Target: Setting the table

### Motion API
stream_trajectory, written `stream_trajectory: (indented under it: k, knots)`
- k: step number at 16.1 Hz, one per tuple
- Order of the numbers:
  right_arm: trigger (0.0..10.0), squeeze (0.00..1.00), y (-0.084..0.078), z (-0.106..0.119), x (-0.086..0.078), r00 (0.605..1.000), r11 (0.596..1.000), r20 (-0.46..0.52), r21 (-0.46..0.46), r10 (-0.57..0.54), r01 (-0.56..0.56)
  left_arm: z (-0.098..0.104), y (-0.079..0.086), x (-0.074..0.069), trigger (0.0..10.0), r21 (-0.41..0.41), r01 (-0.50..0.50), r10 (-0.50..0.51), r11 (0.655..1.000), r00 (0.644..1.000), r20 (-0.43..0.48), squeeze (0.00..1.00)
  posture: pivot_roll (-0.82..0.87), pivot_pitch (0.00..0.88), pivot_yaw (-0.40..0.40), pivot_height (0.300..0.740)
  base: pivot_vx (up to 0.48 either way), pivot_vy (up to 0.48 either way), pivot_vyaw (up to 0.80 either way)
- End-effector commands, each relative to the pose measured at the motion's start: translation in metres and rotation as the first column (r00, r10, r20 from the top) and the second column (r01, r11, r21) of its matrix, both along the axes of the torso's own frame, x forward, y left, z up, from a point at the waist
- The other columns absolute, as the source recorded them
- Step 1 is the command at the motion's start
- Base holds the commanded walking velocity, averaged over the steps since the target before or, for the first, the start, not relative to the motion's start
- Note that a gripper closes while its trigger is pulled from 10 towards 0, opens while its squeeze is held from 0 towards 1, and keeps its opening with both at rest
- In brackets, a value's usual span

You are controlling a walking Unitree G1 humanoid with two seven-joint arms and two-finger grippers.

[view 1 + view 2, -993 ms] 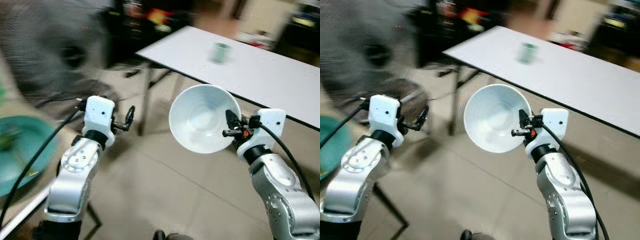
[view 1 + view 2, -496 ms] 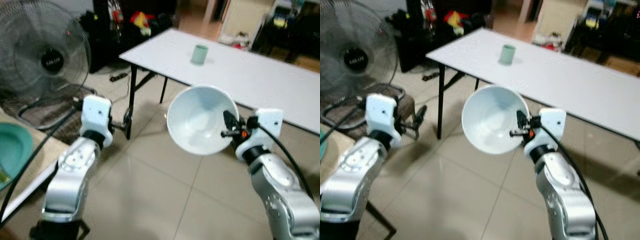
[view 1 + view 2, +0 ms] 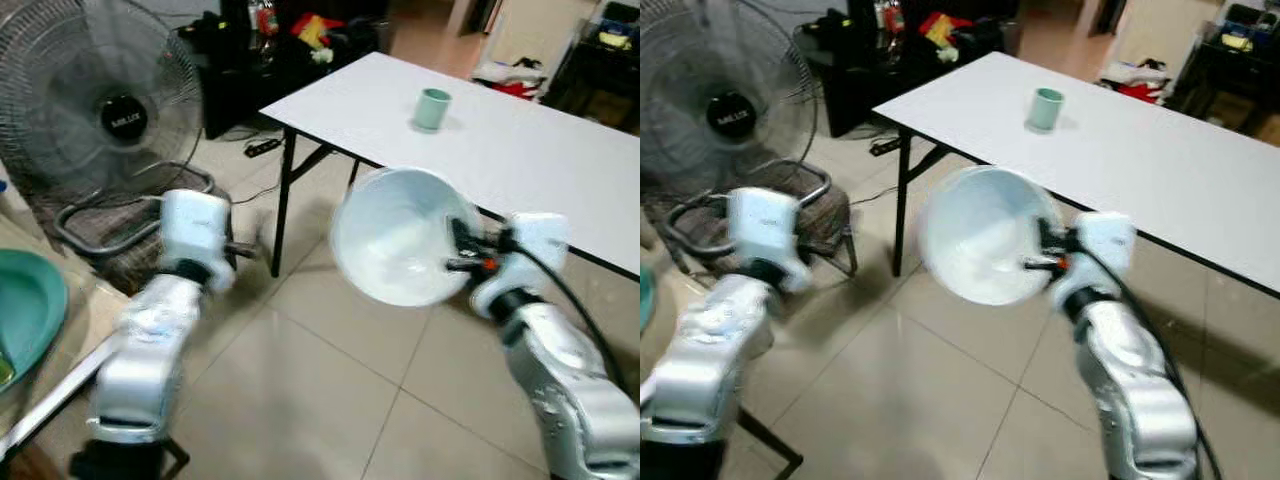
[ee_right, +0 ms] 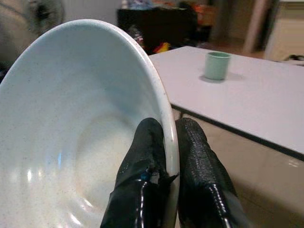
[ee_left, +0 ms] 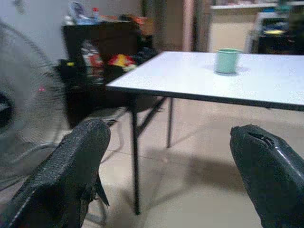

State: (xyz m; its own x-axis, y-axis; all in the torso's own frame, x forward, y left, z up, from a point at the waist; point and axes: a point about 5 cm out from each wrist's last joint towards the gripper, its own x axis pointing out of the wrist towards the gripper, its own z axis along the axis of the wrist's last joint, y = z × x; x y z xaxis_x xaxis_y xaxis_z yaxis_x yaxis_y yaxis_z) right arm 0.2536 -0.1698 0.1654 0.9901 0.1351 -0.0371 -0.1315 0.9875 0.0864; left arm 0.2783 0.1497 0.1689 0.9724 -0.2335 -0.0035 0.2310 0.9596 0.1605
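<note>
A large white bowl [image 3: 395,240] hangs tilted on its side over the tiled floor, its hollow facing me. My right gripper [image 4: 170,126] is shut on the bowl's rim [image 4: 164,102], one finger inside and one outside. Ahead stands a white folding table [image 3: 520,150] with a pale green cup [image 3: 432,108] upright near its left end. My left gripper [image 5: 171,137] is open and holds nothing, raised at chest height to the left of the bowl and pointing toward the table's near corner.
A big standing fan [image 3: 100,110] is at the left, its metal base on a cloth-covered seat. A teal basin [image 3: 25,310] sits on a surface at the far left edge. Dark shelves with clutter [image 3: 290,50] stand behind the table. Tiled floor [image 3: 330,400] lies between me and the table.
The whole view has swung and sharpened as the camera moved; the table and fan now sit slightly further right. Both arms keep their pose, and the bowl stays in the right gripper.
</note>
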Motion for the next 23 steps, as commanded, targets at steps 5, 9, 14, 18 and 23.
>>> stream_trajectory:
  k: [5, 9, 14, 18, 23]
  knots:
    - [10.0, 0.00, 0.0045, 0.0079, 0.0019, 0.999, 1.000, 0.037, 0.005, 0.018, -0.018, 0.0036, 0.0052, 0.0012, 10.0, 0.016, -0.012, 0.012, 1.000, 1.000, 0.012, 0.02, 0.06, 0.000, -0.104, 0.740, 0.299, 0.000, -0.48]
    - [10.0, 0.00, 0.0052, 0.0076, 0.0021, 0.999, 1.000, 0.037, 0.005, 0.018, -0.018, 0.0041, 0.0054, 0.0015, 10.0, 0.019, -0.010, 0.010, 1.000, 1.000, 0.014, 0.01, 0.06, 0.000, -0.103, 0.740, 0.294, 0.000, 0.00]
    - [10.0, 0.00, 0.0056, 0.0070, 0.0021, 0.999, 1.000, 0.035, 0.009, 0.017, -0.018, 0.0050, 0.0052, 0.0022, 10.0, 0.023, -0.008, 0.007, 1.000, 1.000, 0.017, 0.02, 0.06, 0.000, -0.102, 0.740, 0.289, 0.000, 0.00]
    - [10.0, 0.00, 0.0056, 0.0068, 0.0014, 0.999, 1.000, 0.034, 0.006, 0.019, -0.019, 0.0046, 0.0044, 0.0021, 10.0, 0.023, -0.004, 0.004, 1.000, 1.000, 0.016, 0.01, 0.06, 0.000, -0.100, 0.740, 0.282, 0.000, 0.00]
    - [10.0, 0.00, 0.0051, 0.0069, 0.0016, 0.999, 1.000, 0.034, 0.001, 0.022, -0.022, 0.0042, 0.0039, 0.0016, 10.0, 0.025, -0.004, 0.004, 1.000, 1.000, 0.015, 0.01, 0.06, 0.000, -0.106, 0.740, 0.269, 0.000, 0.00]
